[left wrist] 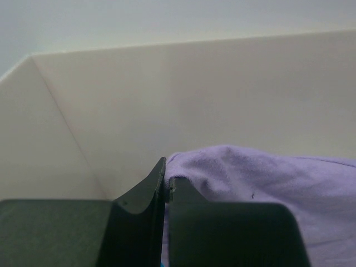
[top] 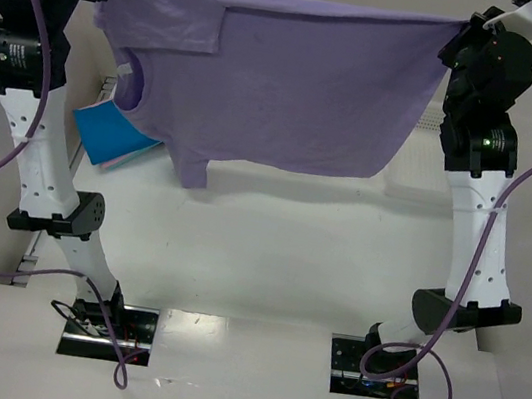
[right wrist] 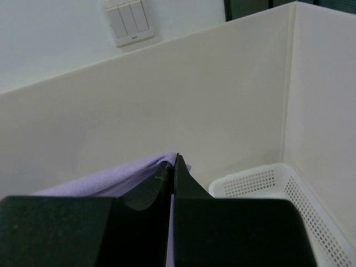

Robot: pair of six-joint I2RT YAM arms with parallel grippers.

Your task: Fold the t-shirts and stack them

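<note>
From above, the large plain lavender-purple cloth t-shirt [top: 293, 92] hangs spread above the white bench [top: 266, 260], sagging mid-span: likely light and limp, best held at its corners. A bright blue folded t-shirt [top: 109, 134] lies on the bench. Left wrist: left pincer [left wrist: 166, 186] clamped shut on lavender cloth. Right wrist: right pincer [right wrist: 174, 167] likewise. No readable writing.

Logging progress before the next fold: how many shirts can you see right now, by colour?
lavender t-shirt: 1, held up and spread
blue folded shirt: 1, on the table
pink folded shirt: 1, only an edge shows under the blue one
Total: 3
</note>
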